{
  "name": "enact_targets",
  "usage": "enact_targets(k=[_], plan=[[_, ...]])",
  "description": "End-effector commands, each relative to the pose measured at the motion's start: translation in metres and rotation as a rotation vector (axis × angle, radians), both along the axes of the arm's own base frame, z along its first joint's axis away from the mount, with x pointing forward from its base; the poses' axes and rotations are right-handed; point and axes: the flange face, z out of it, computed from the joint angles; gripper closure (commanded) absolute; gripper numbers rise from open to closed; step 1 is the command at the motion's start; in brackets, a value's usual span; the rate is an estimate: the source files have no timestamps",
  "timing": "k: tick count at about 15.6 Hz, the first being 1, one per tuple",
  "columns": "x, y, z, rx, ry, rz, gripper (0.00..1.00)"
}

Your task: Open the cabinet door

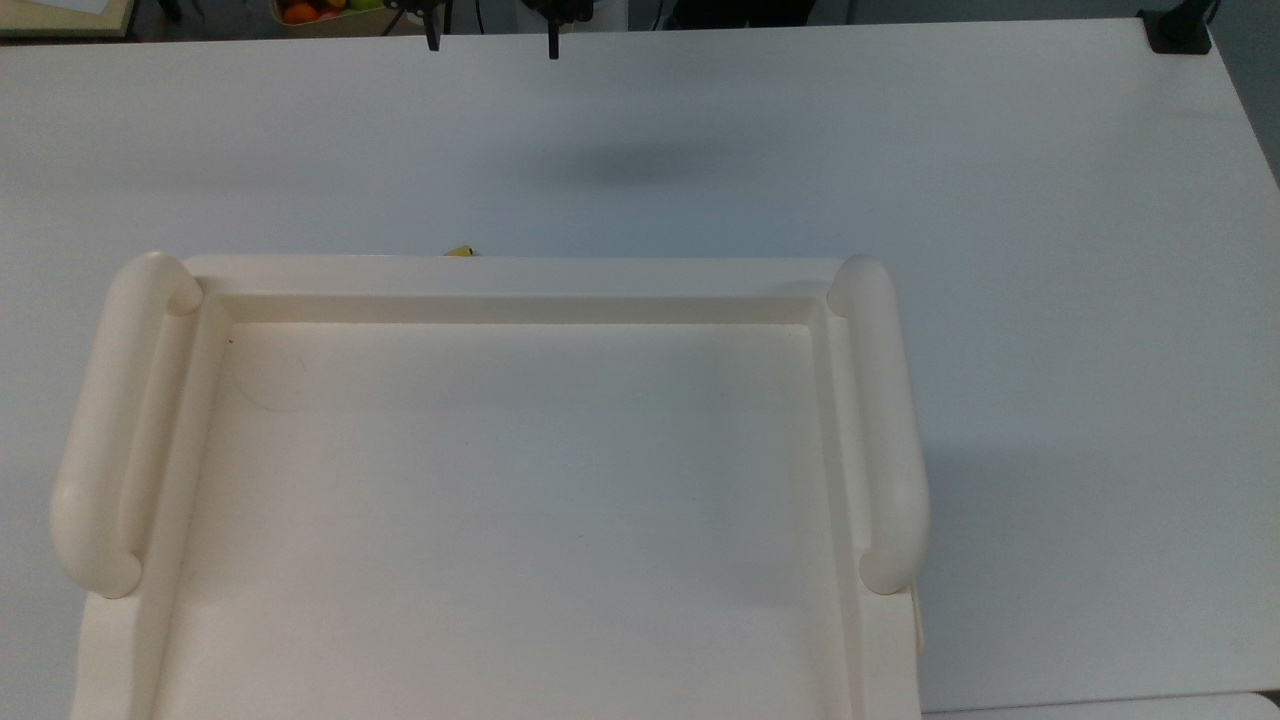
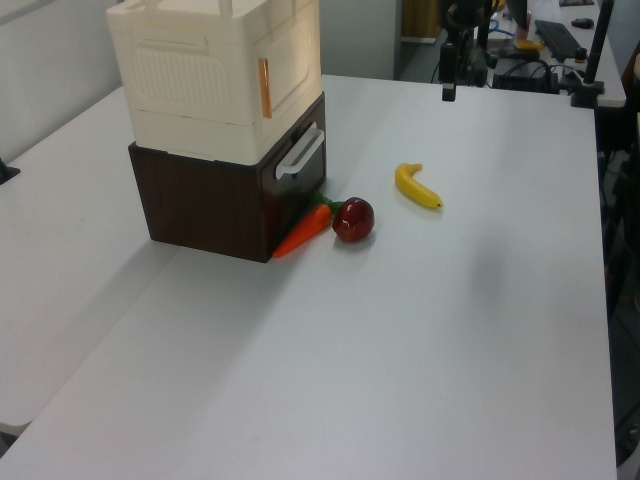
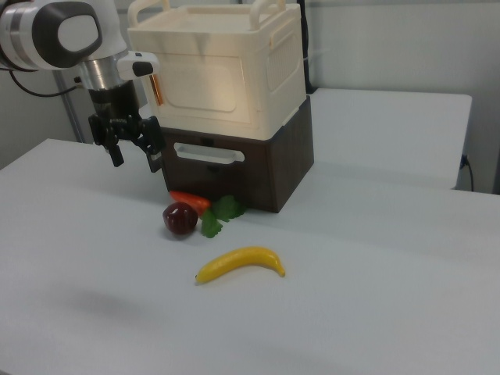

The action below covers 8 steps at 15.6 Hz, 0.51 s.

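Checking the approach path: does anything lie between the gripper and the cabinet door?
No. In the right view the gripper hangs open above bare table, well away from the cabinet door.

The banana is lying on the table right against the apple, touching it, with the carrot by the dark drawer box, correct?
Not quite. The banana lies on the table apart from the apple, with bare tabletop between them, as the right view shows. The carrot does lie by the dark drawer box.
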Motion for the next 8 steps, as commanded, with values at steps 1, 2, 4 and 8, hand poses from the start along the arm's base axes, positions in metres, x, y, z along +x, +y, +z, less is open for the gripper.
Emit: enact_targets(k=[1,2,4,8], plan=[[-0.0046,-0.0095,0.0059,-0.017,-0.001,-0.026,0.0],[-0.0048,-0.0096,0.0057,-0.017,0.0,-0.028,0.0],[-0.0039,-0.0095,0.0053,-0.017,-0.003,-0.026,0.0],[-0.0026,-0.0101,0.0034,-0.016,0.0,-0.026,0.0]])
